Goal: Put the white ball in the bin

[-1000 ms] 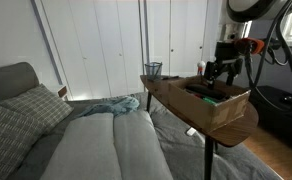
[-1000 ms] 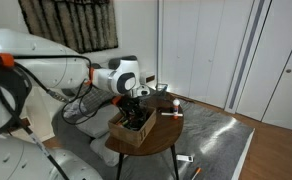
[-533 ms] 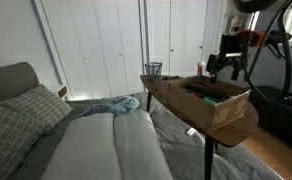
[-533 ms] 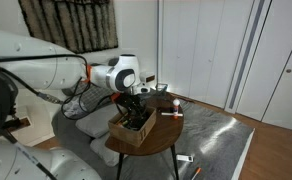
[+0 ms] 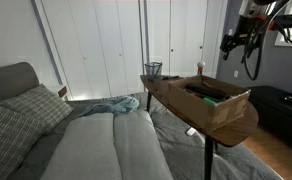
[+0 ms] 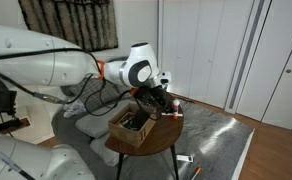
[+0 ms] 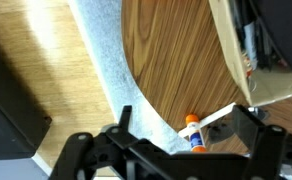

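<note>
The bin [image 5: 152,69], a small dark wire-mesh basket, stands at the far end of the round wooden table [image 5: 176,98]. I can see the white ball in both exterior views. My gripper [image 5: 230,46] hangs high above the table, beyond the cardboard box [image 5: 218,106]. In an exterior view the gripper [image 6: 166,103] is over the table edge next to the box [image 6: 132,128]. In the wrist view the fingers [image 7: 186,122] are spread apart with nothing between them. Below them lie the table top and an orange-capped glue stick [image 7: 193,131].
The open brown cardboard box holds dark items. A thin white strip [image 7: 222,115] lies by the glue stick. A grey sofa with a checked cushion [image 5: 31,105] and a blue cloth [image 5: 111,105] sits beside the table. White closet doors stand behind.
The gripper has risen out of the cardboard box and moved up and sideways, away from the box, over the table's edge.
</note>
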`<state>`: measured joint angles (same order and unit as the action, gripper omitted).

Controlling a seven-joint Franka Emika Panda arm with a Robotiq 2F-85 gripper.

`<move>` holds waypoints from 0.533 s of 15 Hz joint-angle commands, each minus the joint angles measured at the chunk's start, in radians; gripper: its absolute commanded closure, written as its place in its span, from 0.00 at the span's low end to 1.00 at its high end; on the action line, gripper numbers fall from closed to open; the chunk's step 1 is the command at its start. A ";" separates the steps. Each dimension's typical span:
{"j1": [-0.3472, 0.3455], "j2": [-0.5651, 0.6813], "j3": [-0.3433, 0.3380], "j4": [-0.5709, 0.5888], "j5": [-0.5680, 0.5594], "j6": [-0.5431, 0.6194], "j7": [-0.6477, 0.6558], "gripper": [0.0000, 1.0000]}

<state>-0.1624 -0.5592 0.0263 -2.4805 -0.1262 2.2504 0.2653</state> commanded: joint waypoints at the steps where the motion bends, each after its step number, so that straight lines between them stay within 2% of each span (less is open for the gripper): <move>1: 0.030 0.195 -0.092 0.161 0.104 0.063 -0.071 0.00; 2: 0.002 0.090 -0.052 0.059 0.040 0.057 -0.032 0.00; 4: 0.010 0.166 -0.083 0.122 0.073 0.065 -0.059 0.00; 7: 0.017 0.201 -0.085 0.154 0.082 0.065 -0.061 0.00; 8: 0.045 0.209 -0.101 0.162 0.142 0.100 -0.096 0.00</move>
<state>-0.1447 -0.3583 -0.0581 -2.3270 -0.0450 2.3169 0.2045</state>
